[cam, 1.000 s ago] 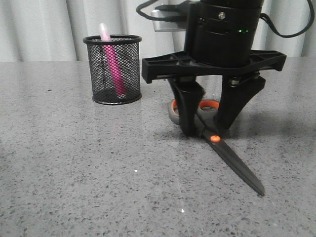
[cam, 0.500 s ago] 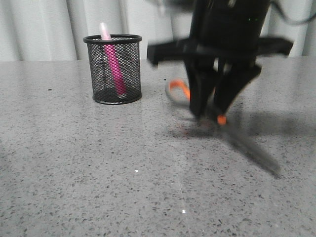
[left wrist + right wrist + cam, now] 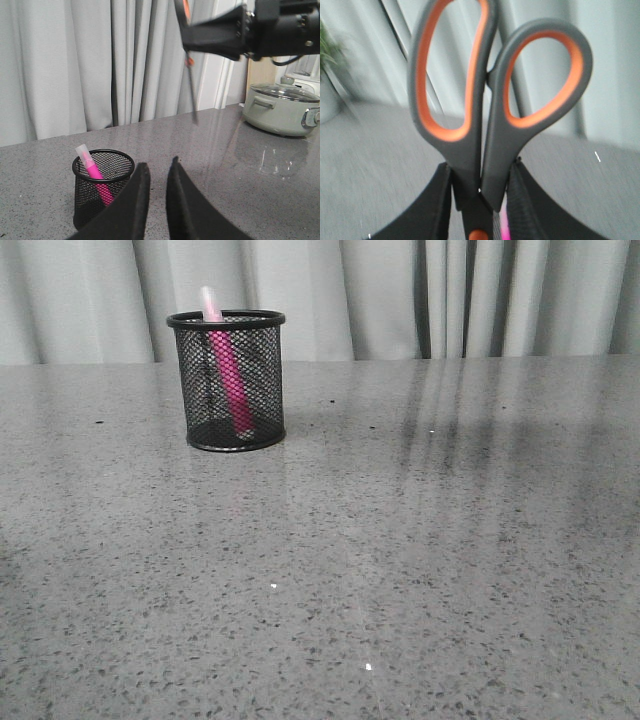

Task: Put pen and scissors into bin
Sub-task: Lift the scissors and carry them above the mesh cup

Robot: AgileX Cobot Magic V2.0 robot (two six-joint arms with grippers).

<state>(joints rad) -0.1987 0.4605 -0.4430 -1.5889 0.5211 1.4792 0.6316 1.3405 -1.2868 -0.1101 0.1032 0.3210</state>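
Observation:
The bin (image 3: 227, 380), a black wire-mesh cup, stands at the far left of the grey table with the pink pen (image 3: 226, 365) leaning inside it. Neither gripper shows in the front view. In the left wrist view my left gripper (image 3: 157, 172) is empty, its jaws a narrow gap apart, well away from the bin (image 3: 100, 192) and pen (image 3: 93, 172). High above the table, my right gripper (image 3: 220, 35) holds the scissors (image 3: 191, 95) with the blades pointing down. In the right wrist view my right gripper (image 3: 481, 185) is shut on the scissors (image 3: 495, 115) just below the orange-lined handles.
A grey-green cooking pot (image 3: 280, 110) with a glass lid stands on the table on the right of the left wrist view. Pale curtains (image 3: 400, 300) hang behind the table. A potted plant (image 3: 327, 75) shows at the edge of the right wrist view.
My right gripper closed on the scissors lying on the table and lifted them up, out of the front view. The bin and pen have not moved.

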